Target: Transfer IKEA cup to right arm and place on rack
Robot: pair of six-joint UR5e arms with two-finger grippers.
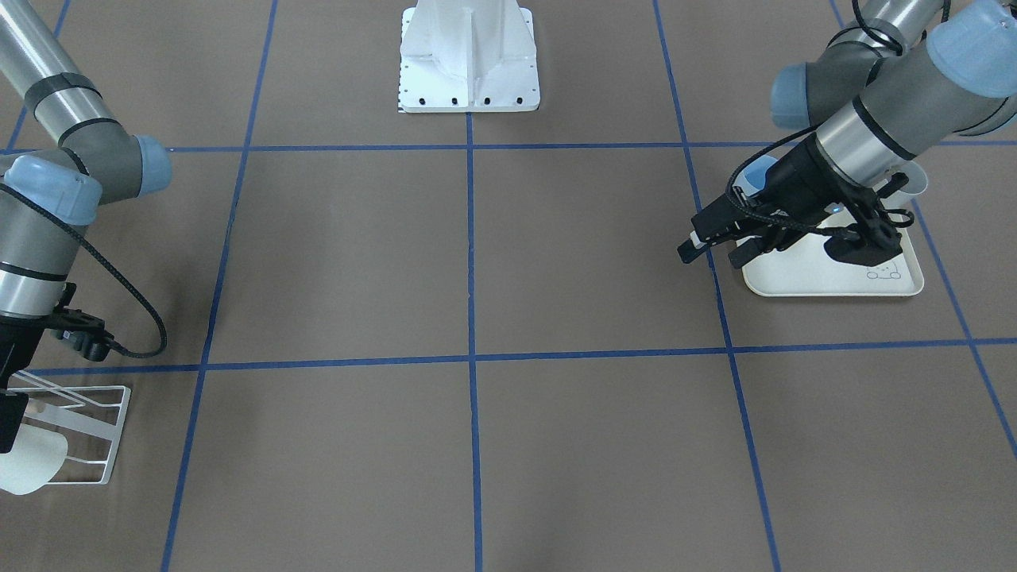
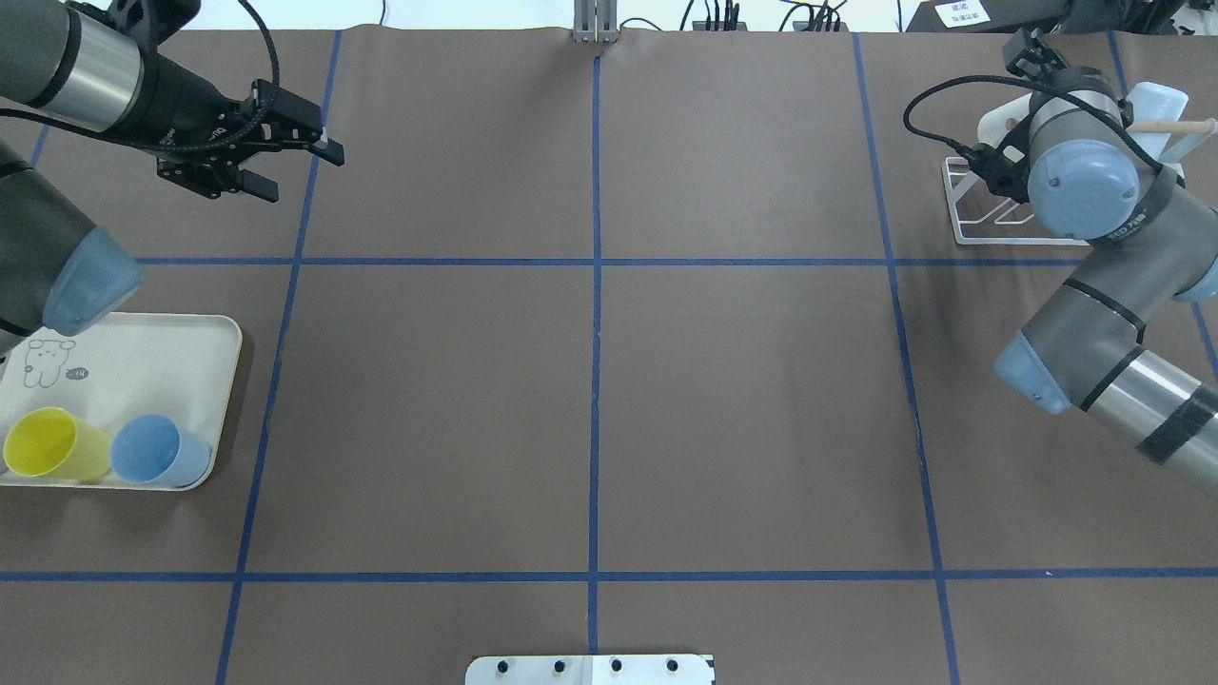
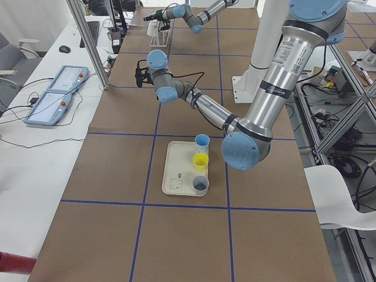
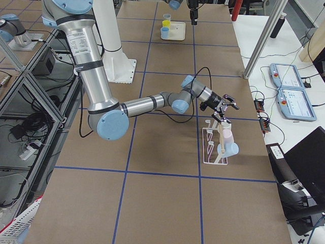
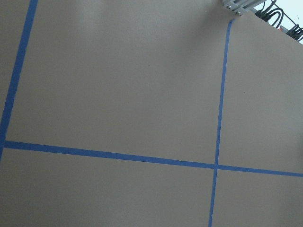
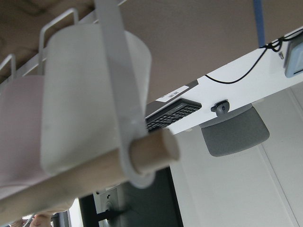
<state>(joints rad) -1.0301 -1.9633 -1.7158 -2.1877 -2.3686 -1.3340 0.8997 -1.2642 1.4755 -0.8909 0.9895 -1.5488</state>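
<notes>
IKEA cup, white, sits against a wire of the rack, beside the dowel; left gripper spread and empty, well apart; right gripper beside the cup, fingers hidden, so I cannot tell its grip; probably seat it fully, then withdraw straight, never dragging the cup.

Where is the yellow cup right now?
The yellow cup stands on the cream tray at the overhead view's lower left, on the robot's left side, right beside the blue cup.
</notes>
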